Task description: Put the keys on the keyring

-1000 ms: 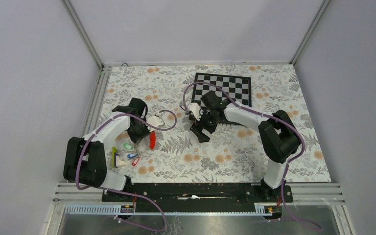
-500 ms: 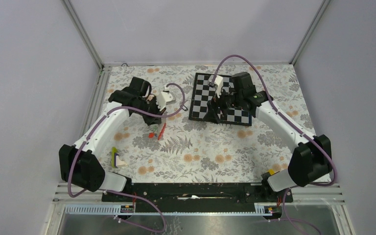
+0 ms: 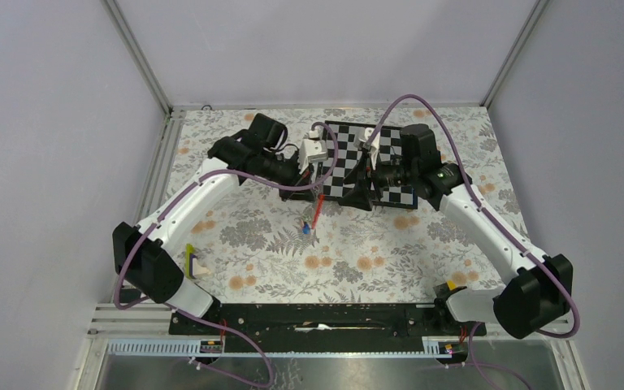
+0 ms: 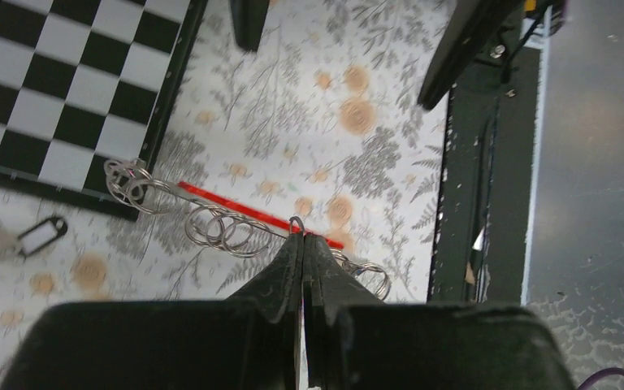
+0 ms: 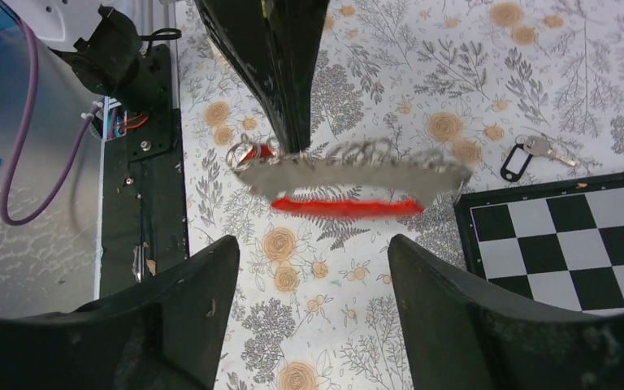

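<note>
Only one of the keys [image 5: 525,159] can be pinned down. It has a dark-framed tag and lies flat on the cloth just off the near-left corner of the checkerboard [image 4: 65,81], touching nothing. The top view doesn't show it clearly. I can't locate the other two with any certainty.

Keyring [image 4: 227,227]: a red strip with several wire loops strung along it. It looks lifted off the cloth, just in front of the board's near edge. The loops look bare from the left wrist, but I can't rule out a key on one.

Left gripper [image 4: 301,244] has it, fingers [image 4: 286,272] pressed fully together and pinching a wire loop around mid-length of the strip. Right gripper [image 5: 313,244] hangs over the board's near edge, facing the ring. Its fingers [image 5: 447,301] are spread wide with nothing between them, and the ring sits ahead of the tips without contact.

My read is a presenting/bracing step: left offers the ring and right lines up on it. No key is being threaded, so the task looks early.

Next move, best guess: right closes on a free stretch of the strip without knocking it out of the left pinch, which is a small bite on thin wire. Then one arm goes down for the key by the board corner. It lies flat, so the tag is the better grab.

Yellow-and-white block [image 3: 194,264] sits well away from the board and isn't in play.
</note>
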You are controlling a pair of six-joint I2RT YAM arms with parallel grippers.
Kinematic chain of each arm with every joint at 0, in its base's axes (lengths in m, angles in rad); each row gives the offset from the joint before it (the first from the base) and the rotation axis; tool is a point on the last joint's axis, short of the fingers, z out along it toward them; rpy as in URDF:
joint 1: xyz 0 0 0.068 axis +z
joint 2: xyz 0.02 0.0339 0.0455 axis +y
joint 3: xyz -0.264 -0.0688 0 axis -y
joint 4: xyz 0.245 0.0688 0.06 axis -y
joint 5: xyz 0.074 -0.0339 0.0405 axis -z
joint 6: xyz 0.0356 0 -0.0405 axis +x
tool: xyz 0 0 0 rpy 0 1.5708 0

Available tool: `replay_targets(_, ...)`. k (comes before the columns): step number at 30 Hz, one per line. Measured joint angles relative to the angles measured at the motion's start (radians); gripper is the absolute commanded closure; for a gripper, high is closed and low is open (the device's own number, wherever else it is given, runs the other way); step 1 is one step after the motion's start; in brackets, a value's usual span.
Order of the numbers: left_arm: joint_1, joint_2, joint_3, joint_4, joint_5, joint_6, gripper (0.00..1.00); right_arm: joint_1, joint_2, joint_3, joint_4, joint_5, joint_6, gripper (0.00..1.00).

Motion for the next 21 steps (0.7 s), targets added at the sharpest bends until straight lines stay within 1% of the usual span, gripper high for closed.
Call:
replay_targets(5,-0.068,-0.001,-0.001,0.103,0.043,-0.089,1.0,0.0,-0.047,-0.026,0.01,-0.034,-0.025,0.39)
replay_targets(10,-0.089,-0.01,-0.006,0.199,0.069,-0.174,1.0,0.0,-0.058,-0.037,0.0,-0.062,-0.072,0.46)
replay_targets(15,-0.095,-0.011,-0.006,0.233,0.097,-0.214,1.0,0.0,-0.059,-0.044,-0.013,-0.068,-0.105,0.5)
replay_targets(21,-0.114,-0.016,-0.022,0.252,0.116,-0.226,1.0,0.0,-0.059,-0.045,-0.016,-0.069,-0.119,0.55)
